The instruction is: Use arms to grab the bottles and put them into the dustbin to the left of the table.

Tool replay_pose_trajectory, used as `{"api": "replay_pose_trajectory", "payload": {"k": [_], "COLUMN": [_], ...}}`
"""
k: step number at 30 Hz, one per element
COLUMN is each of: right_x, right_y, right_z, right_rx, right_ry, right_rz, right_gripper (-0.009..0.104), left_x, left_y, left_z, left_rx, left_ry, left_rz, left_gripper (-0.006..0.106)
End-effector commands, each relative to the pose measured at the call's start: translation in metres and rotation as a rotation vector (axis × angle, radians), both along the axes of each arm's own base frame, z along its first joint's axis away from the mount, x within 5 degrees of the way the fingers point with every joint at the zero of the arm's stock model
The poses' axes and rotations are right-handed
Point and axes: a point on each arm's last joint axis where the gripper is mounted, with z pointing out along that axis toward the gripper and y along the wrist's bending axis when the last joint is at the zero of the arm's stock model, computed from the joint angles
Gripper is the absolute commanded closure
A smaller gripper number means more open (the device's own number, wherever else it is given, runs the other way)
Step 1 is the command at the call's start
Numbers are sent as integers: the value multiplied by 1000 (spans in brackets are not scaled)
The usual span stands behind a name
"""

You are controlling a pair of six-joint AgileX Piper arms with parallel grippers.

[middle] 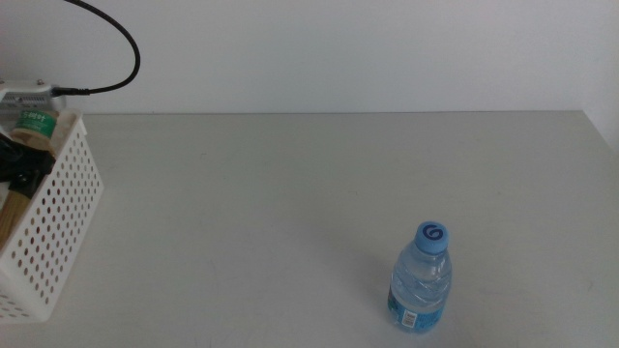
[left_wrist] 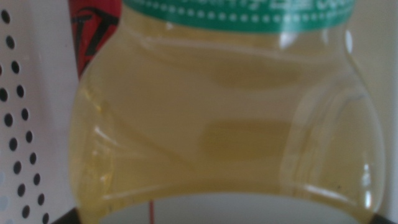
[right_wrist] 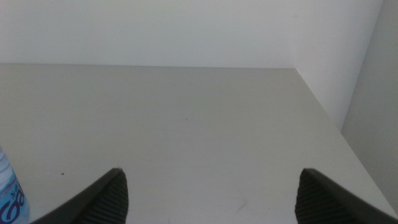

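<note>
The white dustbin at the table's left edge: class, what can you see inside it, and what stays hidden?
Inside the dustbin the left gripper holds the tea bottle; a red can shows behind it. The dustbin's floor is covered. The water bottle stands outside on the table.

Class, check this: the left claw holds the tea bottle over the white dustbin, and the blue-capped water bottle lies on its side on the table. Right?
Not quite. The middle view shows the water bottle standing upright on the table, not lying down. The rest holds: the left claw holds the tea bottle over the dustbin.
</note>
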Motion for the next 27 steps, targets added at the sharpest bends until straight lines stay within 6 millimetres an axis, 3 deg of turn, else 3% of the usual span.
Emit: {"api": "replay_pose_trajectory", "payload": {"k": [1, 5, 13, 18, 22, 27], "right_x": [-1, -1, -1, -1, -1, -1], "right_y": [0, 0, 0, 0, 0, 0], "right_z": [11, 11, 11, 11, 11, 11], "right_rx": [-15, -15, -15, -15, -15, -15], "right_ry": [-105, -105, -105, -105, -105, -105], "right_rz": [-4, -4, -4, -4, -4, -4], "right_gripper": [24, 24, 24, 24, 24, 24], "left_x": [1, 2, -4, -12, -25, -49], "left_y": [-3, -3, -8, -14, -31, -74], "left_z": [31, 31, 41, 68, 98, 136], "left_rx": [1, -6, -48, -87, -90, -65], "left_ry": [-132, -134, -136, -217, -323, -456], "left_rz": [-8, -9, 28, 68, 7, -157], "left_gripper": [32, 7, 7, 7, 7, 7]}}
